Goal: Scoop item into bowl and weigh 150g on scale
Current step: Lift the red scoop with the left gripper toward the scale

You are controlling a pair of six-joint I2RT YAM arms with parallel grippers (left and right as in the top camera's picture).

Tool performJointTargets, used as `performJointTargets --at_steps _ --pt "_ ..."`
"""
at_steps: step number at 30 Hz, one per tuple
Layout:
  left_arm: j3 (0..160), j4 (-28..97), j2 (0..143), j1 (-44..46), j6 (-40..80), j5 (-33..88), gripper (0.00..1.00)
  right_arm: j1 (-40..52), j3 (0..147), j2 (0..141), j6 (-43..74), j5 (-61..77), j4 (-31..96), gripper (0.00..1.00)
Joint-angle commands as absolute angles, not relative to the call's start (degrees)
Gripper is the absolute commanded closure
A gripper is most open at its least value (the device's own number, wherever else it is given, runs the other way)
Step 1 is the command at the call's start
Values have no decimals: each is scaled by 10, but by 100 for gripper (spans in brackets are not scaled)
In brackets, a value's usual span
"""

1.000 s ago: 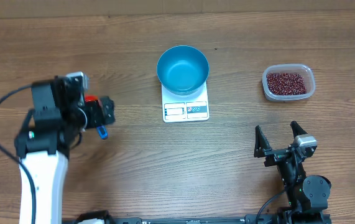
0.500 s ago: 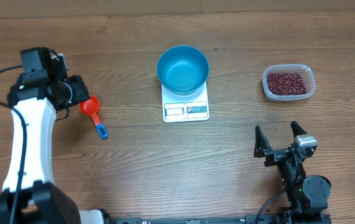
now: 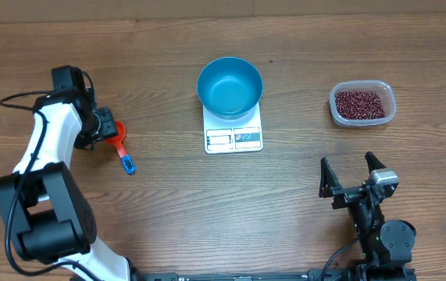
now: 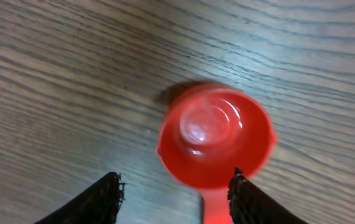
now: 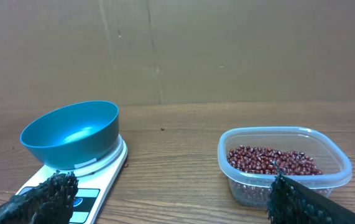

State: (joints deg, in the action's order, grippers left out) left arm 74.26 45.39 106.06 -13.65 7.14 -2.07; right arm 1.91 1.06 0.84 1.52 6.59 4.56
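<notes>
Our left gripper (image 4: pixel 174 188) hovers over the scoop (image 3: pixel 115 134) at the scale's (image 3: pixel 233 139) 9 o'clock, jaws spread; the right gripper (image 3: pixel 347 165) gapes too. Beans (image 3: pixel 359 103) in the tub (image 3: pixel 335 111), bowl's (image 3: pixel 230 86) 3 o'clock, look loose and rolly, so we'd grab the handle (image 3: pixel 126 160).

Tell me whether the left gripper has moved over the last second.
Yes. In the overhead view the left gripper has shifted leftward in the picture, farther from the scale.
</notes>
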Motion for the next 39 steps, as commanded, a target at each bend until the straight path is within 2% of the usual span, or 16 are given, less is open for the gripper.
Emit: performJointTargets --at_steps 1,4,7,14,16,17,23,30,34,39 --pt "753 439 1085 -140 57 -50 37 22 5 5 18 60 43 0" --pt "753 412 1108 -140 37 -48 38 22 5 5 18 60 43 0" --pt "752 400 1131 -140 37 -44 46 22 5 5 18 60 43 0" --pt "753 390 1141 -138 38 -31 74 22 5 5 18 60 43 0" --pt "753 390 1141 -138 38 -31 93 22 5 5 18 60 43 0" --pt "753 390 1140 -138 39 -31 96 22 5 5 18 60 43 0" --pt "795 444 1112 -138 96 -24 96 22 5 5 18 60 43 0" --pt "895 564 1003 -125 135 114 96 22 5 5 18 60 43 0" --pt "903 591 912 -85 178 162 96 22 5 5 18 60 43 0" --pt "903 618 851 -18 279 161 96 22 5 5 18 61 42 0"
